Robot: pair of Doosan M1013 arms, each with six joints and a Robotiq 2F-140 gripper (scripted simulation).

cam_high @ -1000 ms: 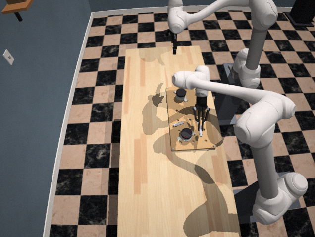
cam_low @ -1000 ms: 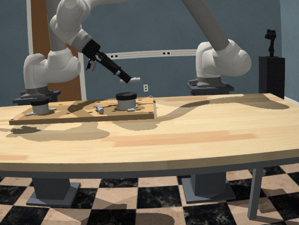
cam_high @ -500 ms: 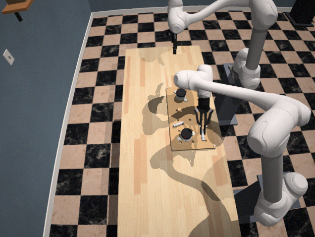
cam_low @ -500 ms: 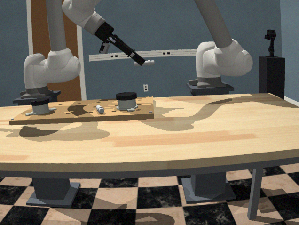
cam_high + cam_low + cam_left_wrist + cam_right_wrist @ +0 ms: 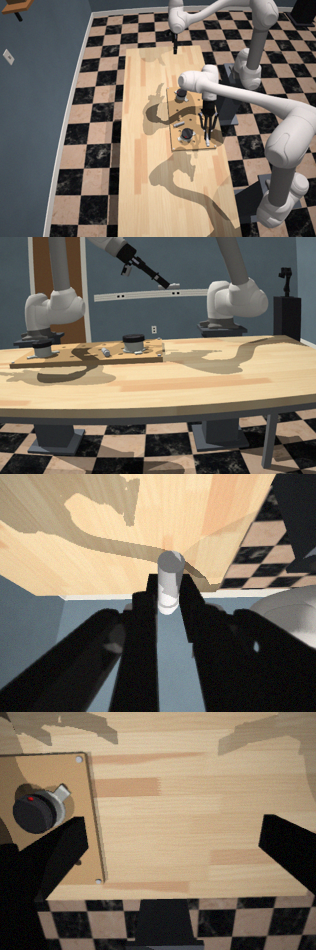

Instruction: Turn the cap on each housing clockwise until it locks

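A housing (image 5: 183,139) (image 5: 133,346) with a black, red-marked cap (image 5: 187,133) (image 5: 133,338) stands upright at the near end of the board in the top view. Another housing (image 5: 42,351) (image 5: 59,808) with a black cap (image 5: 181,92) (image 5: 41,344) (image 5: 34,814) stands upright at the far end; its red mark shows in the right wrist view. Whether either cap is locked I cannot tell. My left gripper (image 5: 207,138) (image 5: 166,285) (image 5: 168,588) is shut on a grey stepped peg (image 5: 207,143) (image 5: 176,286) (image 5: 170,563), high above the board. My right gripper (image 5: 175,52) (image 5: 173,831) is open and empty, beyond the board's far end.
The drilled wooden board (image 5: 182,148) (image 5: 86,362) (image 5: 93,822) lies on the table (image 5: 142,204) (image 5: 178,399). A second grey peg (image 5: 179,124) (image 5: 105,352) lies on its side between the housings. The left arm reaches over the board.
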